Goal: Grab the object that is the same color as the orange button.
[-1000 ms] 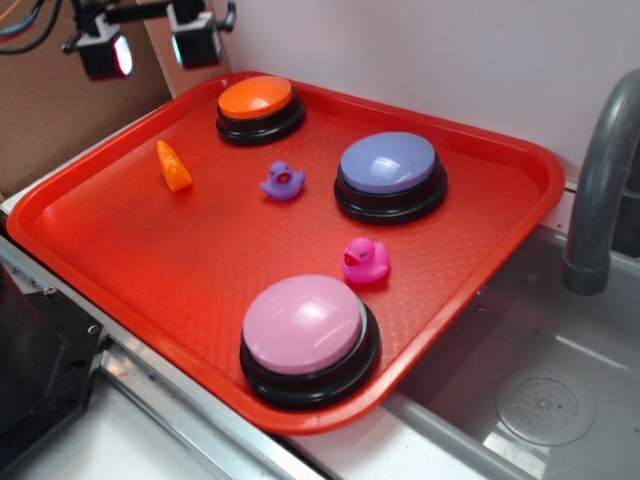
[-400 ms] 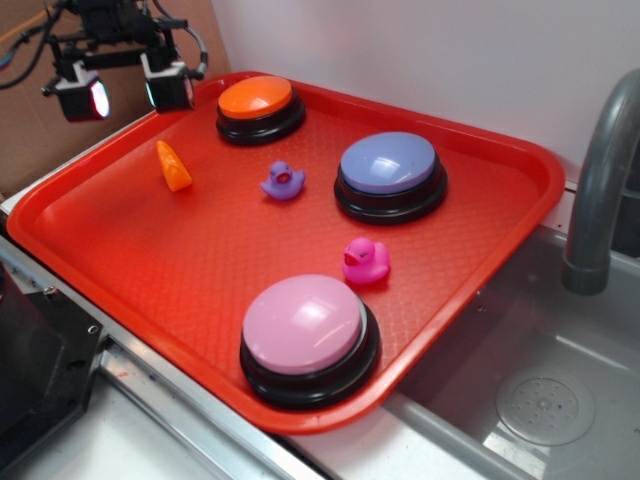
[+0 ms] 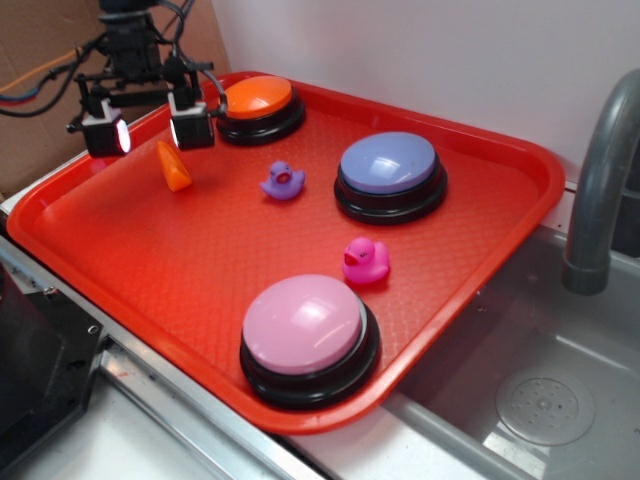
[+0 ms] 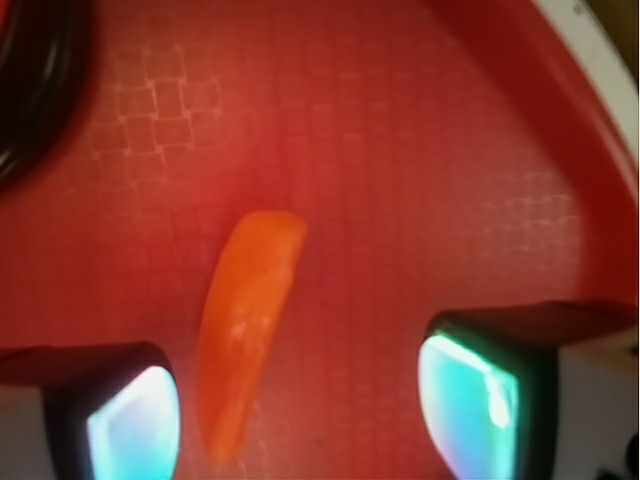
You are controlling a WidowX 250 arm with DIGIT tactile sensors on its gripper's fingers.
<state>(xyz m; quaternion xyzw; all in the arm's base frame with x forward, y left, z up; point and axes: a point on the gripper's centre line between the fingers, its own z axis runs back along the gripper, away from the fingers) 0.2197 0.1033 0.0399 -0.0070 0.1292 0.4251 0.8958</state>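
Note:
The orange wedge lies on the red tray near its far left side. In the wrist view the orange wedge lies lengthwise between my two fingers, closer to the left one. My gripper hangs open just above the wedge, one finger on each side, touching nothing; it also shows in the wrist view. The orange button stands on a black base at the tray's far corner, just right of the gripper. Its black base edge shows at the wrist view's top left.
A purple duck and a blue-purple button sit mid-tray. A pink duck and a pink button sit nearer the front. A grey tap and sink are at the right. The tray's raised rim is close by.
My gripper has come down and toward the front right, from above the tray's far left edge to just over the orange wedge. It stays open. Nothing on the tray has moved.

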